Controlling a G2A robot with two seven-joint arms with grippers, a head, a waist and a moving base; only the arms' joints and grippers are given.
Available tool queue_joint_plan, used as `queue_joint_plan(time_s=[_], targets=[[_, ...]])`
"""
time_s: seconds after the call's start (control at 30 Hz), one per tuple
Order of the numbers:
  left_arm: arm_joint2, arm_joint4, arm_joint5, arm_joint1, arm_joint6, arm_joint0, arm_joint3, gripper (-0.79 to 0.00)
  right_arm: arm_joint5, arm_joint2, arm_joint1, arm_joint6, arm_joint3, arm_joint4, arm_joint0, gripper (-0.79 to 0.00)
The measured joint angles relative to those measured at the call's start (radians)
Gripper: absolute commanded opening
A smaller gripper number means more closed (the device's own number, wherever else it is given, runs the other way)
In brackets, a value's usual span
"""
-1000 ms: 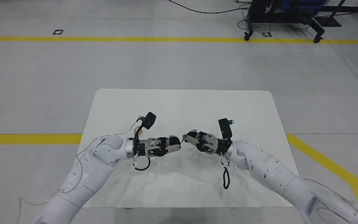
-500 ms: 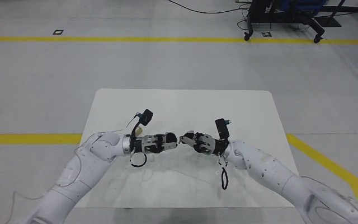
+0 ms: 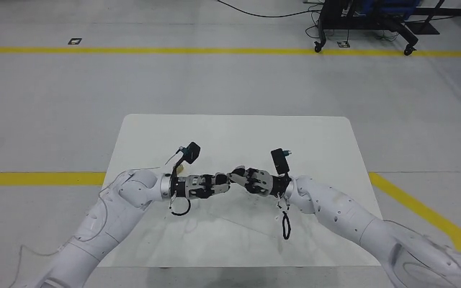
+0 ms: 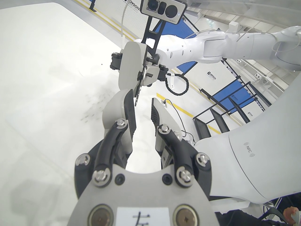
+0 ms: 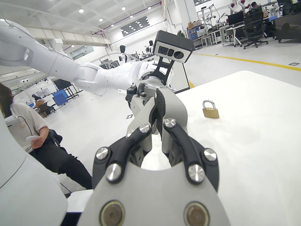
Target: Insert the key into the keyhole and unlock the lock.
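Over the middle of the table (image 3: 238, 133), a little toward its near edge, the two grippers are set tip to tip. The key (image 4: 138, 90) is clamped by its head in the closed right gripper (image 5: 157, 103), with its toothed blade pointed into the left gripper (image 4: 141, 97). The left gripper's fingers (image 4: 129, 111) are spread apart, and the blade's tip is seen just between them, close against one pad; whether it touches cannot be judged. Farther off, on the left half of the table beyond the left wrist, the brass padlock (image 5: 211, 110) is found, its shackle shut, apart from both grippers.
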State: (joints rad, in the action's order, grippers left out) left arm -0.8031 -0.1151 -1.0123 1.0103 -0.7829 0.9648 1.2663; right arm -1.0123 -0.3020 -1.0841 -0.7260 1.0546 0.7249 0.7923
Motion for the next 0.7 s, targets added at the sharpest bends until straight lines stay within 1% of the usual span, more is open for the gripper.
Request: queue_joint_plan(time_s=[0.23,0.43,0.47,0.5,0.53,0.7], targets=[[-0.001,-0.007,0.005,0.006,0.031,-0.009,-0.036,-0.785,0.000,0.005,-0.004,0.001,-0.014,-0.006,-0.005,-0.785],[-0.004,-0.028,0.000,0.006,0.030,-0.011,-0.047,-0.785,0.000,0.006,-0.005,-0.014,-0.021,0.005,-0.003,-0.785],[-0.004,-0.033,0.000,0.006,0.028,-0.011,-0.047,-0.785,0.000,0.007,-0.005,-0.017,-0.022,0.008,-0.003,-0.680],[-0.003,-0.039,0.000,0.006,0.025,-0.011,-0.047,-0.785,0.000,0.007,-0.005,-0.020,-0.023,0.010,-0.003,-0.391],[-0.003,-0.043,0.000,0.006,0.023,-0.011,-0.047,-0.785,0.000,0.007,-0.005,-0.023,-0.023,0.012,-0.002,0.000],[-0.013,-0.059,0.007,0.006,0.031,-0.014,-0.061,-0.785,0.000,0.014,-0.005,-0.028,-0.016,0.022,-0.003,0.000]])
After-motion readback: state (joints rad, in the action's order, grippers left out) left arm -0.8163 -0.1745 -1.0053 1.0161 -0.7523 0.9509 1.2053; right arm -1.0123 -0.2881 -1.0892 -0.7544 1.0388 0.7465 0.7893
